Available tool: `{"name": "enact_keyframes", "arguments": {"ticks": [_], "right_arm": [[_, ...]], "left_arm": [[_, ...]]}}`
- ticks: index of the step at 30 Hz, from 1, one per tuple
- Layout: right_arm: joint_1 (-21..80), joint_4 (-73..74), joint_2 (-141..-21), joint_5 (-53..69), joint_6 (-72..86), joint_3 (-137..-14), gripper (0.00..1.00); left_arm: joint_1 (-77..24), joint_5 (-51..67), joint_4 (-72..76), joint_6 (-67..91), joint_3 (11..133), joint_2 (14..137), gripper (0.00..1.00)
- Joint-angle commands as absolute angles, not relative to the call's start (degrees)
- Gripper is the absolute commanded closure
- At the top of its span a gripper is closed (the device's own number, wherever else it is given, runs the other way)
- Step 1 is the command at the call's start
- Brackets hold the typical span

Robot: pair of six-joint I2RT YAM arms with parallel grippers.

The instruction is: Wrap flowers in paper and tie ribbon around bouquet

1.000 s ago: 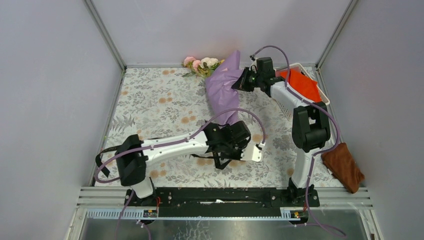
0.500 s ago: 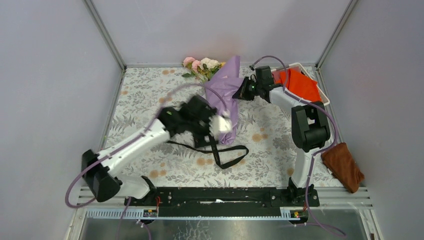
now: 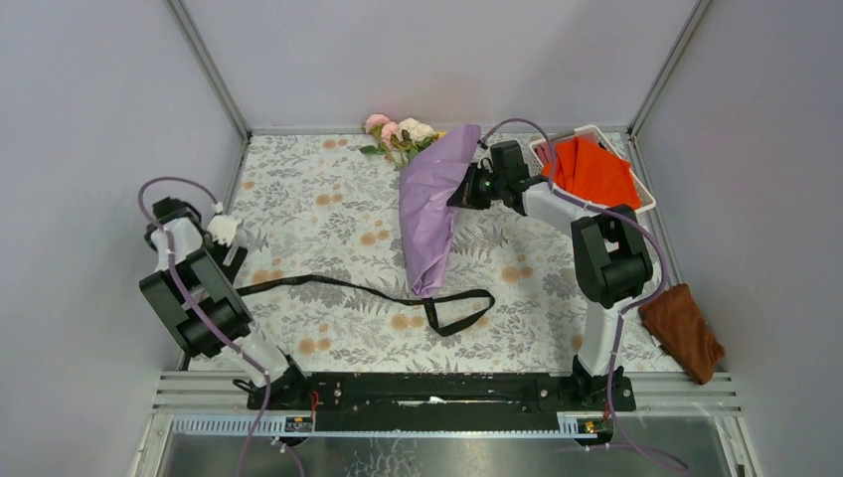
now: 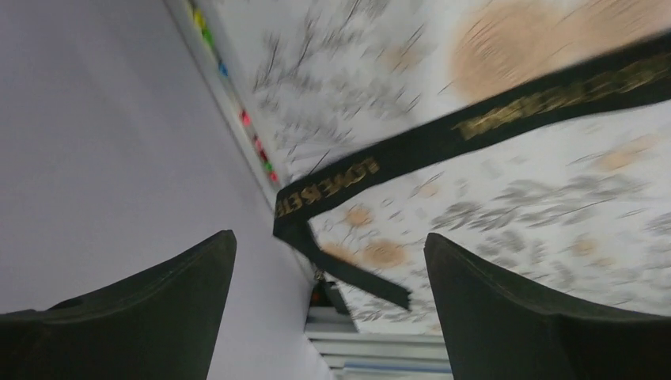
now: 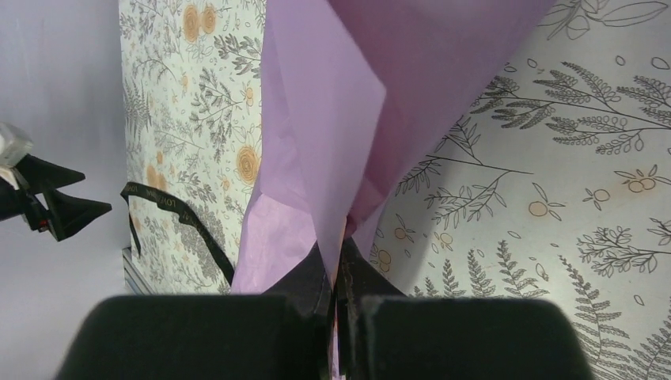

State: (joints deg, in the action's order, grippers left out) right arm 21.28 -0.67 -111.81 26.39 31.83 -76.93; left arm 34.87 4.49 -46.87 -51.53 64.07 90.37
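Upper centre, the right gripper (image 3: pixel 465 189) pinched the paper (image 3: pixel 432 204), holding it closed around the flowers (image 3: pixel 398 131). At left the left gripper (image 3: pixel 227 231) gaped empty; the ribbon (image 3: pixel 338 286) lay untied mid-frame.

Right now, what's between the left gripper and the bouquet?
Only the black ribbon, flat on the table, running from beside the left gripper to the bouquet's narrow end. Top view shows it.

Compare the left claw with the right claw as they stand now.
The left claw is wide open; the right claw is shut. The left claw holds nothing, with the ribbon lying loose in front of it; the right claw pinches the lilac paper. Both have black fingers.
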Motion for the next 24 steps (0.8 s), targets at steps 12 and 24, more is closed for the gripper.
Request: {"name": "enact_keyframes", "arguments": {"ticks": [12,24], "right_arm": [[22.7,-0.3,-107.4,24.3,28.8,-77.7,1.00],[23.5,-0.5,-106.7,24.9,29.2,-77.3,1.00]], "left_arm": [[41.9,-7.6,-35.0,-91.7,57.6,98.9,0.29],[41.9,-2.2,-38.4,-91.4,55.7,100.7,1.00]]}}
